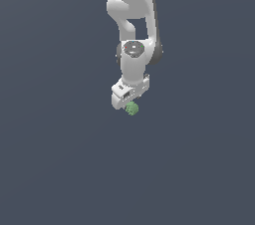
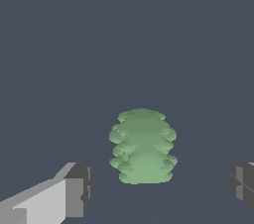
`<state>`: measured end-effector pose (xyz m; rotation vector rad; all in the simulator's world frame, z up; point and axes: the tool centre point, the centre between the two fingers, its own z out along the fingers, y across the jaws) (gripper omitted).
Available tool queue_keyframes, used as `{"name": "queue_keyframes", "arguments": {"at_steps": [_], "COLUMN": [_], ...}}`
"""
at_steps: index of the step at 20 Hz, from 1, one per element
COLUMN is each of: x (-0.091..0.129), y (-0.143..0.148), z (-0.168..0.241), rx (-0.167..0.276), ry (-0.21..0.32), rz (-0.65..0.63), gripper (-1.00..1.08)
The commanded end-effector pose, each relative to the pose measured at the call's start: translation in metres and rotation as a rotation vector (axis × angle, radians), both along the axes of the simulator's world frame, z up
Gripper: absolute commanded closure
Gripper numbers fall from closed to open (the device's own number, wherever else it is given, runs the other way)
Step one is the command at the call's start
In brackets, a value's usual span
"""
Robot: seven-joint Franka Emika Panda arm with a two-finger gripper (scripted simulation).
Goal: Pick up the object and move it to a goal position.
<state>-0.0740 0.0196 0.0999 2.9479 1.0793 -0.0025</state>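
The object is a tiny bumpy green lump lying on the plain dark grey floor, just under the white gripper head. In the wrist view the object stands as a ribbed green lump ahead of the fingers and in line with the gap between them. My gripper is open and empty. Its two fingertips are spread wide in the wrist view, one on each side of the lump and not touching it. I cannot tell how far above the floor the fingers are.
The white arm comes down from the top of the exterior view. The floor is a flat dark grey surface with no marking or other object in view.
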Motion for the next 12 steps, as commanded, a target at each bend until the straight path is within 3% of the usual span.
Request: {"name": "queue_keyframes", "arguments": {"at_steps": [1, 12], "x": [-0.003, -0.004], "y": [0.002, 0.003], "z": [-0.002, -0.015], "rx": [0.002, 0.003], "ry": [-0.001, 0.000], "rz": [0.024, 0.033], "gripper": [-0.92, -0.92]}}
